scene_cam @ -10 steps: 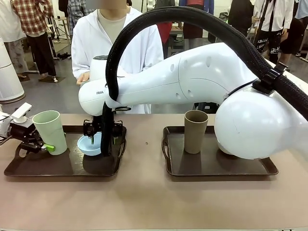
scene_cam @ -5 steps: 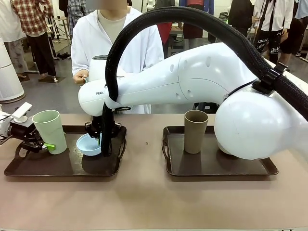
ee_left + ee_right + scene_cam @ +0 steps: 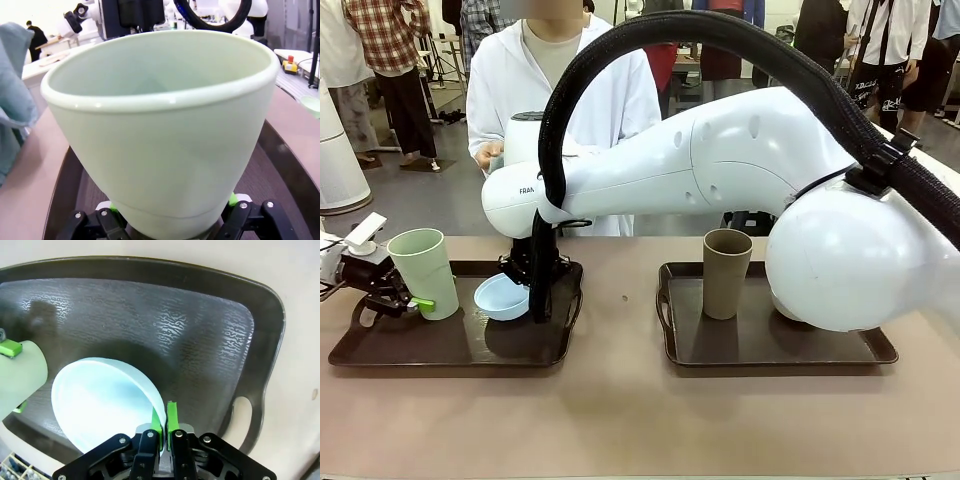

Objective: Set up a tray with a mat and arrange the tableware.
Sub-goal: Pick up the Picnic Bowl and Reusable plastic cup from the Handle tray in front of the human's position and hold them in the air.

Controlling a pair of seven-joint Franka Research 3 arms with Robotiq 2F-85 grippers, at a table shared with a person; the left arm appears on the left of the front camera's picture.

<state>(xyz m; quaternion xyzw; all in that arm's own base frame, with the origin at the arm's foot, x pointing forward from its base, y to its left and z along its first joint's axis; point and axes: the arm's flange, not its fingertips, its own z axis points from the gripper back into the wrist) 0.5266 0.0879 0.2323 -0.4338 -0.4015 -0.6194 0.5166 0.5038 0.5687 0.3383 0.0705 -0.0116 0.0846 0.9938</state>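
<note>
Jaws of the right gripper nipped narrow on the rim of the blue bowl, one green pad inside the rim, one outside. Jaws of the left gripper spread wide around the foot of the green cup, a pad close against the wall at either side; pressing or merely beside, cannot tell.

By count: two trays, two cups, two bowls, one person at the table, others behind.

Nearest, at six o'clock, a bare tan strip of table. Next, the left tray at nine o'clock and the right tray at three, well apart, both dark brown and oblong, with raised rims and slot handles at the short ends that show.

In the left tray: green cup upright at its nine o'clock end, just beside the handle; blue bowl toward two o'clock, tilted, hanging from the pinched rim with its shadow on the tray floor beneath. Touching the floor or clear of it, cannot tell. In the right tray: brown cup upright at eleven o'clock, the second bowl mostly hidden behind the arm.

Cups tall, handleless, widening upward. Green one pale and glossy with a rounded lip, empty inside. Brown one dull, its bottom hidden. Light blue bowl small, round, shallow, empty.

Farther off, at twelve o'clock beyond the left tray, a person in a white coat, one hand raised at the chest.
</note>
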